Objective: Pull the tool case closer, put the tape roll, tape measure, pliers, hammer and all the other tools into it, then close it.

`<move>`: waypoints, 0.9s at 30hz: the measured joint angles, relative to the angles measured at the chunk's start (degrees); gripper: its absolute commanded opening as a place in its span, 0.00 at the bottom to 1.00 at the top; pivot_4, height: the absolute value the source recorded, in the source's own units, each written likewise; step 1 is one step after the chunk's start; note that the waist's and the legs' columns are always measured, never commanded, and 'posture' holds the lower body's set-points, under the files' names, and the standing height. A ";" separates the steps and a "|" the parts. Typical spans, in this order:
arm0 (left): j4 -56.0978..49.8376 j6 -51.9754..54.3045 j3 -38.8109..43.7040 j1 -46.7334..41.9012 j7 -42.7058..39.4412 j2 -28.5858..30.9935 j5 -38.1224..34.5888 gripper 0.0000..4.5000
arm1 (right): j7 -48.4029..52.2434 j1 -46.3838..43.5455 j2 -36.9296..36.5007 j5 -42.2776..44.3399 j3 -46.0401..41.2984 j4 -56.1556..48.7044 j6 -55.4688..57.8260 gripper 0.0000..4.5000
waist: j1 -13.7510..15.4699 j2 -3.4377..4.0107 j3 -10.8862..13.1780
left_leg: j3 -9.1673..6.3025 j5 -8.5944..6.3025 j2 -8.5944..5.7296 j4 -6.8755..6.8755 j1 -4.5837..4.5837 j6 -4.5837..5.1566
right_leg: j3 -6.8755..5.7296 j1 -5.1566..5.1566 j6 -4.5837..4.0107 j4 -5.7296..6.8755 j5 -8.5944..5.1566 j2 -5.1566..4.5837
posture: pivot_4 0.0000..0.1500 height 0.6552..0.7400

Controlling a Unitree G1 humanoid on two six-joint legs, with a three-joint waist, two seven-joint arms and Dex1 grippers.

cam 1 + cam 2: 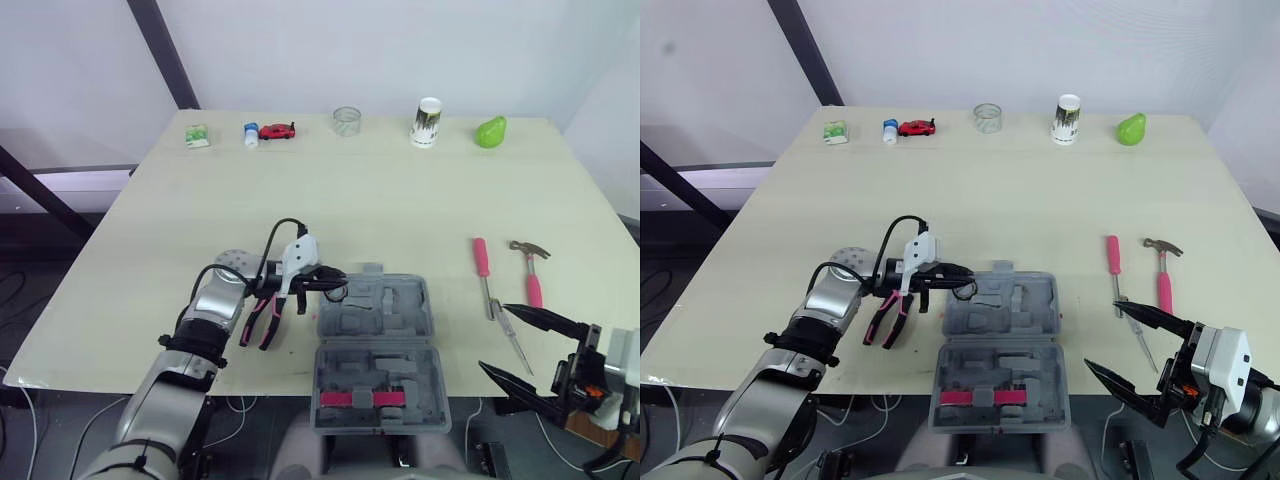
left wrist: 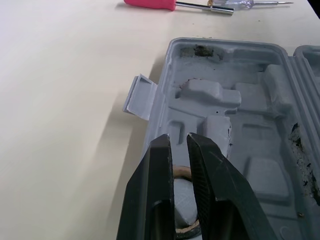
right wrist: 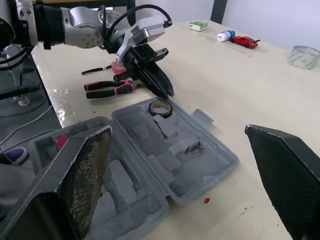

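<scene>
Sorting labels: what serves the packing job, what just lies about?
Job: grey tool case, tan tape roll, pink-handled pliers, pink screwdriver, clear-handled screwdriver, pink-handled hammer.
Idle: green-white box, blue-capped bottle, red toy car, white cup, green pear.

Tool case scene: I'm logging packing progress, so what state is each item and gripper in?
tool case: open flat
tape roll: lying inside the case
pliers: outside it, handles spread
hammer: lying outside the case, unpacked
left gripper: over the tape roll
right gripper: open, empty
</scene>
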 measured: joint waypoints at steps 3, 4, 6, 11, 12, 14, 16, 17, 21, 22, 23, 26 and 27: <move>2.38 -1.61 -1.32 0.44 0.76 -0.68 1.93 0.14 | 0.35 -0.58 0.00 -0.22 0.25 0.30 0.00 1.00 | -0.03 0.00 0.00 | 0.01 0.00 0.00 0.00 0.01 0.00 | 0.01 0.00 0.00 0.00 0.00 0.00 | 1.00 1.00; 3.16 -2.12 -1.75 0.52 1.00 -0.75 2.41 0.14 | 0.40 -0.72 0.00 -0.23 0.33 0.31 0.00 1.00 | -0.05 0.00 0.00 | 0.01 0.00 0.00 0.00 0.00 0.00 | 0.01 0.00 0.00 0.00 0.00 0.00 | 1.00 1.00; 5.37 -5.06 -2.45 1.05 2.15 -0.80 3.79 0.14 | 0.62 -0.90 0.00 -0.26 0.37 0.38 0.00 1.00 | -0.10 -0.02 -0.01 | -0.02 0.00 0.00 -0.01 0.02 0.00 | 0.00 0.01 0.00 0.00 0.00 0.00 | 1.00 1.00; 6.22 -8.01 -2.34 1.99 3.35 -0.81 4.47 0.14 | 1.01 -1.30 -0.02 -0.36 1.05 0.99 0.03 1.00 | -0.18 0.05 -0.11 | 0.08 -0.01 0.02 -0.24 0.79 0.01 | 0.05 0.71 -0.01 -0.19 -0.02 0.00 | 1.00 1.00; 6.11 -7.84 -2.20 2.18 3.35 -0.83 4.31 0.14 | 0.99 -1.33 -0.02 -0.36 1.07 1.06 0.05 1.00 | -0.22 0.07 -0.12 | 0.07 -0.01 0.04 -0.27 0.85 0.01 | 0.04 0.78 -0.01 -0.23 -0.03 0.00 | 1.00 1.00; 2.82 -3.04 0.22 5.20 3.31 -1.18 0.48 0.14 | -0.12 -1.93 0.67 -0.22 1.67 1.83 0.71 1.00 | -0.57 0.09 -0.13 | 0.04 -0.01 0.23 -0.29 0.86 0.01 | 0.02 0.79 -0.02 -0.26 -0.03 0.02 | 1.00 1.00; -2.29 2.42 2.57 7.94 5.03 -1.51 -2.73 0.14 | -2.51 -2.97 2.63 0.01 2.27 2.13 1.27 1.00 | -0.63 0.09 -0.11 | 0.02 -0.01 0.26 -0.29 0.81 0.01 | 0.02 0.77 -0.02 -0.26 -0.02 0.02 | 1.00 1.00; -3.93 3.61 3.28 8.60 5.95 -1.51 -3.37 0.14 | -3.38 -3.41 3.18 0.14 2.40 2.19 1.44 1.00 | -0.55 0.09 -0.11 | 0.01 -0.01 0.26 -0.29 0.80 0.01 | 0.01 0.77 -0.02 -0.27 -0.02 -0.01 | 1.00 1.00; -19.72 13.14 13.93 17.18 14.18 -1.79 -12.81 0.14 | -14.14 -9.60 8.57 -2.14 6.90 2.80 5.57 1.00 | -0.97 0.23 -0.16 | 0.05 -0.02 0.39 -0.34 0.87 -0.01 | 0.04 0.75 -0.05 -0.27 -0.02 -0.11 | 1.00 1.00; -20.95 13.93 14.87 18.23 14.93 -1.74 -13.49 0.14 | -15.38 -10.26 9.03 -2.39 7.51 2.93 6.21 1.00 | -0.76 0.32 -0.19 | 0.05 -0.02 0.36 -0.34 0.86 -0.01 | 0.01 0.75 -0.05 -0.27 -0.02 -0.13 | 1.00 1.00; -23.15 14.53 16.43 20.52 16.27 -1.57 -14.22 0.14 | -16.90 -11.88 9.61 -3.21 8.61 3.63 6.62 1.00 | -0.67 0.37 -0.21 | 0.04 -0.02 0.31 -0.35 0.87 -0.01 | 0.02 0.75 -0.05 -0.27 -0.02 -0.14 | 1.00 1.00; -27.72 16.38 20.06 27.80 19.35 -1.49 -16.60 0.19 | -18.77 -13.88 11.05 -5.94 10.90 7.57 6.70 1.00 | -0.37 0.37 -0.21 | 0.04 -0.02 0.25 -0.35 0.84 -0.01 | -0.01 0.77 -0.05 -0.32 -0.02 -0.22 | 1.00 1.00; -28.81 17.26 21.49 30.04 19.63 -1.49 -18.01 0.25 | -18.12 -13.78 10.94 -6.78 11.31 9.25 5.97 1.00 | -0.12 0.37 -0.21 | 0.01 -0.02 0.23 -0.35 0.81 -0.01 | -0.05 0.78 -0.06 -0.39 -0.03 -0.22 | 1.00 1.00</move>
